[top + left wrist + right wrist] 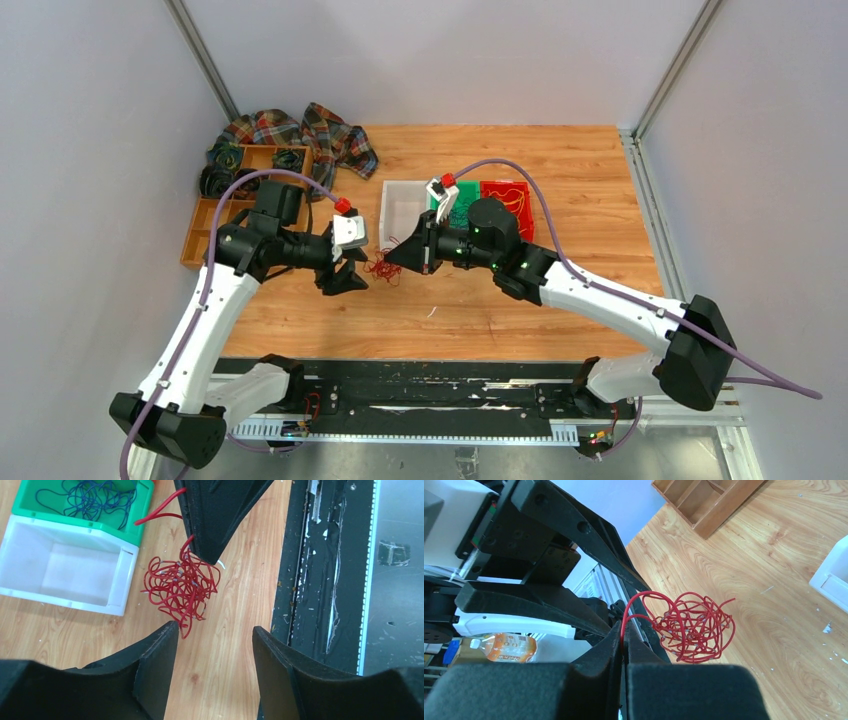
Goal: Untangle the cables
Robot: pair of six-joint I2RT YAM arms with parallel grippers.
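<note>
wooden table [600, 200], grey walls [90, 150] | right gripper [624, 630] pinching red cables [694, 625] | left gripper [215, 628] spread

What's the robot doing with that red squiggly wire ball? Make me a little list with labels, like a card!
red cable bundle: a tangled ball between the two end effectors
right end effector: shut, pinching one strand of the red cable bundle
left end effector: open, right beside the ball, not holding it
green bin: has dark blue cables inside
white bin: sits against the green bin
tangle status: red ball not undone yet
</note>
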